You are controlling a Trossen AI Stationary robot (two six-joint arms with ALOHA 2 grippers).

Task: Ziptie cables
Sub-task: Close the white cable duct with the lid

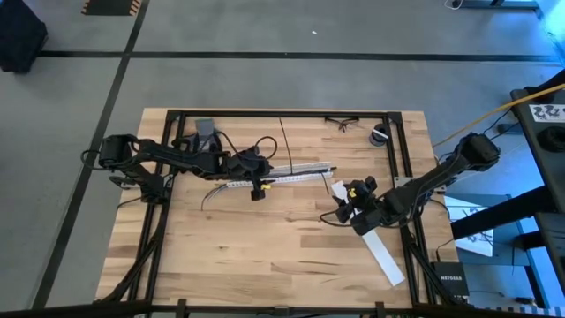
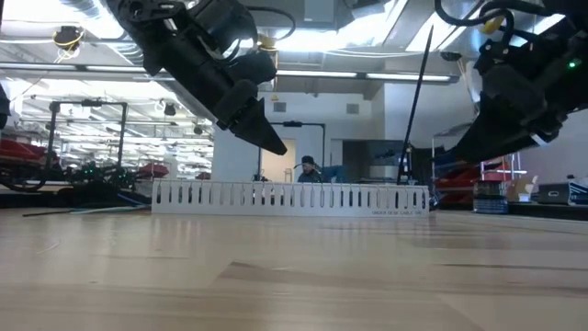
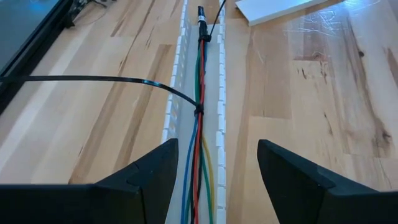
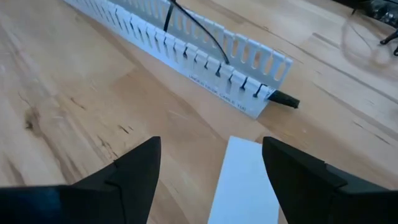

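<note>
My left tool (image 3: 211,180) hangs partly open right over the channel (image 3: 221,112), and the cables (image 3: 199,143) run straight ahead between its fingers along the channel's length, with one ziptie (image 3: 93,79) already looped round them and its tail trailing off sideways over the bench (image 3: 298,112). My left tool is the nearer one; my right tool (image 4: 208,171), also partly open, waits off the channel's far end above a white strip (image 4: 242,180). The left wrist and high views look down into the channel; the low view shows just its slotted wall (image 2: 289,197)
</note>
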